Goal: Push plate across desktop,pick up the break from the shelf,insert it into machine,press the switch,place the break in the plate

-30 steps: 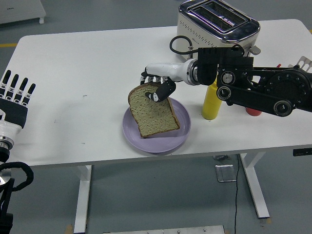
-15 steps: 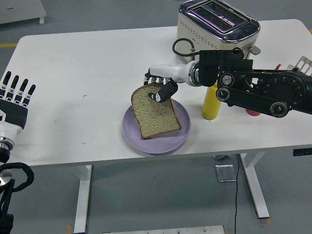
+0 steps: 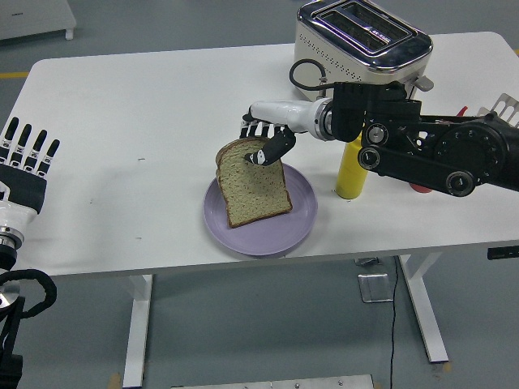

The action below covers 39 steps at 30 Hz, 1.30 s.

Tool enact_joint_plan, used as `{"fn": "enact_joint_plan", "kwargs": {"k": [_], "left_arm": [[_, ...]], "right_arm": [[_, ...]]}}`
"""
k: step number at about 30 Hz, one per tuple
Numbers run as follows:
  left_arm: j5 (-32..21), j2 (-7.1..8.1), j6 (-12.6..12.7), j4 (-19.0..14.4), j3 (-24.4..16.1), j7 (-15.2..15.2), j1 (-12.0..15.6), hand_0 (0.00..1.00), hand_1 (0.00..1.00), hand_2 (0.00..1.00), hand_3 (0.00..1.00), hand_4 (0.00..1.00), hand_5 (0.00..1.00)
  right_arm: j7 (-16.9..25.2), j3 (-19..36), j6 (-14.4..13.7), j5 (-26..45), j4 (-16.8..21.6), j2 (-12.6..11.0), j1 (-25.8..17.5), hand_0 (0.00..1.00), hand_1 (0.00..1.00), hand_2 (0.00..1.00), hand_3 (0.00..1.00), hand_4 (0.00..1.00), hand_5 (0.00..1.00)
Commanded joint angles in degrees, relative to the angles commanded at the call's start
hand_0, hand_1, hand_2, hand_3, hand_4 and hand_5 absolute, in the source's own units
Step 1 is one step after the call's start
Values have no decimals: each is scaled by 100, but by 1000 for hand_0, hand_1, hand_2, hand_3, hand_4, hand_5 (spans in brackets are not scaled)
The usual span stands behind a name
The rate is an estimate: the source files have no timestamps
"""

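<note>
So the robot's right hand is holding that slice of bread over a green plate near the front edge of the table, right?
Not quite: the plate is purple, not green, as the head view shows. The rest holds: the right hand grips the slice of bread by its top edge over that plate, near the table's front edge.

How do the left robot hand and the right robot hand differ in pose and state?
The left robot hand stays at the table's left edge, fingers straight, holding nothing; the right robot hand reaches over the purple plate and grips the bread slice by its top edge. Both have black fingers.
</note>
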Motion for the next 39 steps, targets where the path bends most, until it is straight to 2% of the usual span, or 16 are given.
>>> {"fn": "enact_joint_plan", "kwargs": {"k": [1,2,12,24,32,37,38,39], "left_arm": [[0,-1,0,0,0,0,-2,825,877,949,813,602,998],[0,-1,0,0,0,0,-5,821,874,947,807,602,998],[2,-9,1,4,5,1,-14,817,872,946,807,601,998],[3,-21,0,14,41,-1,9,812,870,944,803,603,998],[-1,-2,0,15,52,-4,28,813,869,942,802,605,998],[-6,19,-2,14,64,-6,48,813,869,942,802,605,998],[-7,22,-1,13,65,-6,53,815,871,944,808,608,998],[-8,25,-1,12,66,-6,58,815,871,944,808,608,998]], "right_arm": [[3,-1,-18,-20,-5,1,0,563,668,721,796,683,308],[7,-1,-51,-50,-14,3,-1,632,729,780,841,693,324],[73,131,-377,-228,-164,3,-20,654,745,811,868,707,338],[56,203,-372,-229,-200,-13,-108,643,741,808,862,725,371],[25,870,-534,-388,34,-177,-70,633,726,792,841,713,367],[110,1574,-907,-505,193,-399,-58,633,726,792,841,713,367],[148,1704,-993,-485,209,-449,-77,666,734,778,820,669,368],[200,1867,-1111,-448,225,-510,-106,666,734,778,820,669,368]]}}
